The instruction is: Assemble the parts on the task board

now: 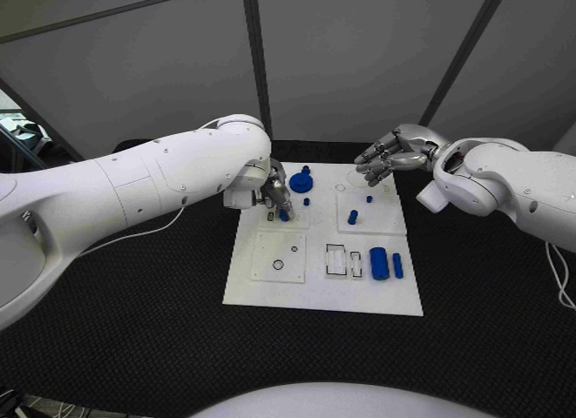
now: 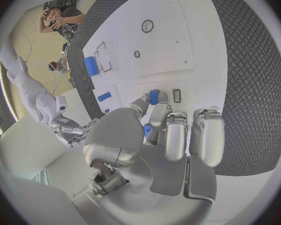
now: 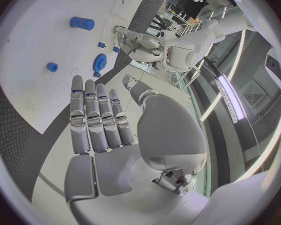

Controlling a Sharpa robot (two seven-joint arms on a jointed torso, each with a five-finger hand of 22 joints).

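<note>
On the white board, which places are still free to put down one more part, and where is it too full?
Free: the near strip of the task board, below the near-left square plate and the large blue cylinder. Crowded: the far end, where the left hand sits beside the blue gear, with small blue pegs nearby.

No readable text, labels, brand marks, numbers or signs were found in any view. The task board [image 1: 323, 292] carried only outlined shapes, a ring and rectangles; no lettering could be made out on it. Nothing was printed on the blue parts [image 1: 379, 262] as far as could be seen.
</note>
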